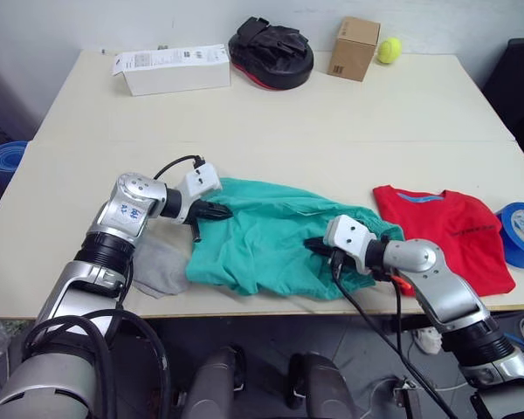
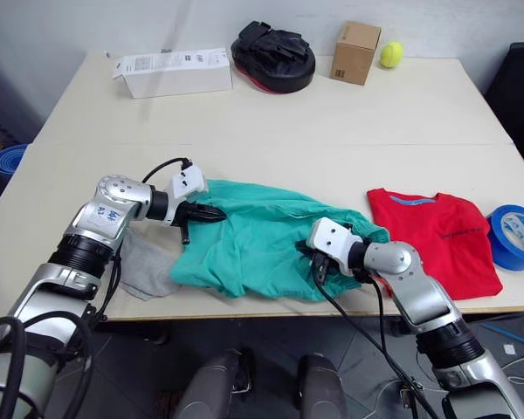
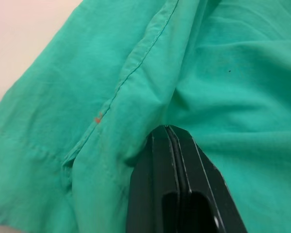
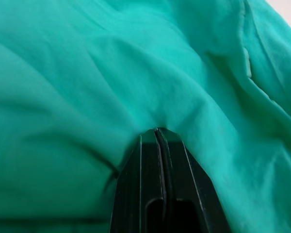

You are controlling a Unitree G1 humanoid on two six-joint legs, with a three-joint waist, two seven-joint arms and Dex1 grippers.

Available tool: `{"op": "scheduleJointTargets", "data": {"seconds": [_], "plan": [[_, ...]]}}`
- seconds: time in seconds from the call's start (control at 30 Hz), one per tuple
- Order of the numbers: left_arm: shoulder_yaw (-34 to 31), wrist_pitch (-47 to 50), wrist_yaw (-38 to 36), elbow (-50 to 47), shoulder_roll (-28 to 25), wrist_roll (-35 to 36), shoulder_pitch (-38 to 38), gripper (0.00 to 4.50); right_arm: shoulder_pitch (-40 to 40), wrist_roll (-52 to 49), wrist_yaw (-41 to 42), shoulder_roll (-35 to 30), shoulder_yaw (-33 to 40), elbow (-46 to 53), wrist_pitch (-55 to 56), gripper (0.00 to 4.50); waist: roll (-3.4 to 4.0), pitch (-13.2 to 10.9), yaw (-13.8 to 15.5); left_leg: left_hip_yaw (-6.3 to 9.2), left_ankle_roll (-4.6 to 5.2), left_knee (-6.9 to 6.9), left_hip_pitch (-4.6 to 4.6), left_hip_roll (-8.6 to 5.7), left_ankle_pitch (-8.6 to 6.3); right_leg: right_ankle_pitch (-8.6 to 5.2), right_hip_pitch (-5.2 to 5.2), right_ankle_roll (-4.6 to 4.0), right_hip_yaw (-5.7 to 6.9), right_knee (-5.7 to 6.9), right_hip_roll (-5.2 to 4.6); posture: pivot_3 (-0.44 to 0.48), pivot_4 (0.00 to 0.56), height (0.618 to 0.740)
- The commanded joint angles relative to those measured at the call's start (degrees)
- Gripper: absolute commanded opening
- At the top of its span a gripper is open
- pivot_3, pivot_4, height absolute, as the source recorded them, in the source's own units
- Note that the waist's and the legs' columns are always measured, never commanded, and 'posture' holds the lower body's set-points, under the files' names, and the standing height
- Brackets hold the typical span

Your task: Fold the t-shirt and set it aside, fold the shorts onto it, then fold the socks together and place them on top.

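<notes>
Both pincers clenched on the teal-green shorts.

The left pincer [image 1: 220, 210] pinches a fold at the shorts' [image 1: 262, 240] left edge, fingers pressed together; the right pincer [image 1: 317, 246] grips cloth near their right end the same way. The shorts lie rumpled near the front of the worktop [image 1: 332, 131]. A grey sock [image 1: 160, 266] sits just beside them on the left, the folded red t-shirt [image 1: 450, 231] to the right, with a blue tape roll [image 1: 522, 233] at its far side.

Head cameras look down over the table [image 1: 271, 148]; wrist cameras press close to the shorts [image 3: 223, 73].
</notes>
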State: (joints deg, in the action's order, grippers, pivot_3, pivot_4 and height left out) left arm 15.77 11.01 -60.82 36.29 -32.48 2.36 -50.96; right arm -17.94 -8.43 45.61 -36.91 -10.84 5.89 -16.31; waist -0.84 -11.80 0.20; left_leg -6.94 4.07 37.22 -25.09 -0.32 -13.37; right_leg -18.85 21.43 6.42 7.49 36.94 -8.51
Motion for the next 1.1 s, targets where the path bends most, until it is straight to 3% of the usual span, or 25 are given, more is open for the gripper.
{"op": "scheduleJointTargets", "data": {"seconds": [0.03,0.33,0.47,0.67,0.87,1.0,1.1], "plan": [[-1.7,-1.9,3.2,3.5,0.9,-1.7,-0.9,0.01,1.9,-1.5,-0.8,-3.1,7.2,-0.7,-2.1,0.03,0.0,0.0,0.1,0.0,0.0,0.02,-0.01,0.0,0.0,0.0,-0.01,0.0,0.0,-0.02,0.0,0.0,0.15,0.74],[-5.0,-1.9,4.0,4.3,2.6,-0.7,-2.2,0.01,3.1,-2.7,0.3,-9.1,16.7,-6.3,0.5,0.03,0.0,0.0,0.0,-0.02,0.02,-0.02,-0.02,-0.02,0.0,0.0,0.02,0.0,0.03,-0.02,0.0,0.0,0.15,0.74],[-5.7,-0.8,3.2,2.0,3.2,0.2,-1.7,0.01,0.3,-9.1,2.5,-7.0,18.0,0.5,-3.5,0.03,0.0,0.0,-0.2,-0.03,0.03,-0.02,-0.04,-0.02,0.01,0.0,0.04,0.0,0.04,-0.01,0.02,0.0,0.15,0.74],[-7.7,1.4,2.9,-3.5,5.3,3.1,-2.2,0.01,-0.7,-13.9,2.3,-2.6,11.4,14.5,-10.5,0.03,-0.01,0.0,-0.3,0.06,0.0,-0.05,-0.07,0.03,-0.01,0.0,0.07,0.0,0.07,0.01,0.04,0.0,0.15,0.74],[-11.8,12.2,0.7,-10.0,7.3,10.5,-4.9,0.01,-0.9,-4.6,-1.9,0.2,2.4,11.0,-8.5,0.03,-0.01,0.0,0.0,0.07,0.04,0.0,-0.17,-0.02,-0.01,0.03,0.06,0.05,0.11,-0.01,0.03,0.0,0.15,0.74],[-7.2,18.3,-5.7,-19.6,5.7,12.1,-1.0,0.01,-0.7,-2.8,-1.6,0.9,0.3,9.9,-7.6,0.03,0.0,0.0,-0.3,0.01,0.05,-0.03,-0.2,-0.02,0.0,0.03,0.05,0.05,0.08,0.02,0.09,0.0,0.15,0.74],[-1.5,17.7,-7.9,-22.9,4.2,8.7,2.6,0.01,0.0,-2.3,-1.2,1.5,-0.7,10.5,-7.6,0.03,0.01,0.0,-0.4,0.0,0.01,-0.09,-0.04,-0.01,0.02,0.02,0.03,0.05,0.04,0.04,0.13,0.0,0.15,0.74]]}}
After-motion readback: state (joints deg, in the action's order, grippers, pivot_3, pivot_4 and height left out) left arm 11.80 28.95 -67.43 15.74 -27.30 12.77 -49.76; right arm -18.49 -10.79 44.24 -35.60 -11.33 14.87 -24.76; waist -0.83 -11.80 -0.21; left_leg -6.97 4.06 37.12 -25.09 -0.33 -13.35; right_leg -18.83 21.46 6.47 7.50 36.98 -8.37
